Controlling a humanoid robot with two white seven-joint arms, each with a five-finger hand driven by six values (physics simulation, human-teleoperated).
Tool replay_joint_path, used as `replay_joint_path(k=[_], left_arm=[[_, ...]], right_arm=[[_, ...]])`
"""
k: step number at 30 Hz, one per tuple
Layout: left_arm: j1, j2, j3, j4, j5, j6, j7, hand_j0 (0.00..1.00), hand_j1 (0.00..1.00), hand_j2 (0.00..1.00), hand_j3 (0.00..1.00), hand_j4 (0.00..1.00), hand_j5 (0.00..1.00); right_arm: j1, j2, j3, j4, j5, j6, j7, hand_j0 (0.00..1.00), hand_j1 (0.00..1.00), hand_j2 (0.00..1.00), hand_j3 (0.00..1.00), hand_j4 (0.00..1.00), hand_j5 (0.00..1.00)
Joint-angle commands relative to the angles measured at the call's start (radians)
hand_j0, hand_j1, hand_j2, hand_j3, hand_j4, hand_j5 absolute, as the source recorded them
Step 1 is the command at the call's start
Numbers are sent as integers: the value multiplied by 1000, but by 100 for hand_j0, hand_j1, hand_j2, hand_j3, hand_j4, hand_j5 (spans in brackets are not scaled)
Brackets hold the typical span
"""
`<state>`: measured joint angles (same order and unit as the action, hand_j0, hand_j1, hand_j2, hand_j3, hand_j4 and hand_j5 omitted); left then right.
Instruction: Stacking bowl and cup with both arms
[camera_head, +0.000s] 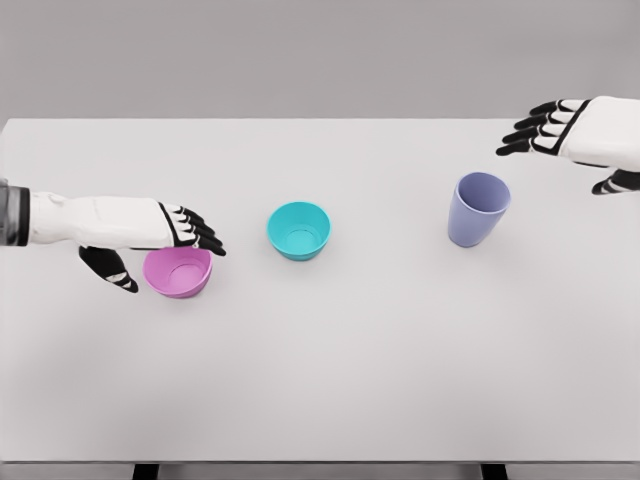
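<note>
— Grey wall behind, and a broad white worktop (330, 380) filling nearly the whole head view. What stands on it?

— Three things, set in a loose row across the middle. Toward the left is a small round pink plastic bowl (178, 272), mouth up. Near it, to its right and a little farther back, sits a small round teal plastic bowl (299, 230), also upright. Well apart from both, on the right, stands a lavender-blue plastic cup (478, 209), a tapered tumbler, upright with its open mouth showing.

— Does anything block the way between them?

— Bare worktop lies between the teal bowl and the cup, and between the two bowls. Each piece stands alone; none is inside another.

— And the hands?

— The left hand (150, 240), white with black fingertips, comes in from the left edge. Its fingers stretch over the far rim of the pink bowl, and its thumb hangs down just left of the bowl. The fingers are spread and not closed around it; whether they touch the rim I cannot tell.

— The right one?

— The right hand (570, 135) comes in at the upper right, above and behind the cup, apart from it. Its fingers are extended and relaxed, pointing left, with the thumb hanging lower, holding nothing.
</note>
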<state>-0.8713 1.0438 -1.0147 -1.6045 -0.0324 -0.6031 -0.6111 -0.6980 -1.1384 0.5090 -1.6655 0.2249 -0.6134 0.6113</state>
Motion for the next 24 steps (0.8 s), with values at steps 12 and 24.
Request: replay_joint_path(k=[12, 24], left_arm=[[5, -30, -1, 2, -58, 92, 0, 100, 100, 100, 100, 100, 100], [12, -64, -16, 14, -106, 121, 0, 100, 100, 100, 100, 100, 100]], right_arm=[[3, 81, -3, 38, -4, 3, 0, 100, 100, 100, 100, 100, 100], [3, 77, -4, 38, -4, 3, 0, 100, 100, 100, 100, 100, 100]])
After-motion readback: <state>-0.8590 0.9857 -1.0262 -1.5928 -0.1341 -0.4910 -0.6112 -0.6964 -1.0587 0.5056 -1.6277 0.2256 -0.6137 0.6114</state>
